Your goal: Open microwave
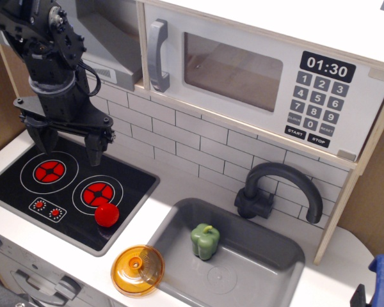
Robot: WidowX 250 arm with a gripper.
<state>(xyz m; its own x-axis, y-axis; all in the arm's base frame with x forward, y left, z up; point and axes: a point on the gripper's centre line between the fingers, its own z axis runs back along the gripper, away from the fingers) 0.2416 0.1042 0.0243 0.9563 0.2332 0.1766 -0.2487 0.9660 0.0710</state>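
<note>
The white toy microwave [269, 77] with a wooden frame sits at the upper right, its door shut. Its grey vertical bar handle [157, 56] is at the door's left edge. It has a clear window [232, 62] and a black keypad [320, 96] reading 01:30. My black gripper [67, 146] hangs at the left over the black stovetop [70, 192], well below and left of the handle. Its fingers [93, 148] are spread apart and hold nothing.
A grey range hood [109, 38] is left of the microwave. A red ball [106, 215] lies on the stovetop. An orange lid [137, 270] rests at the counter front. A green pepper [205, 240] sits in the grey sink [269, 268]. A dark faucet [278, 192] stands behind it.
</note>
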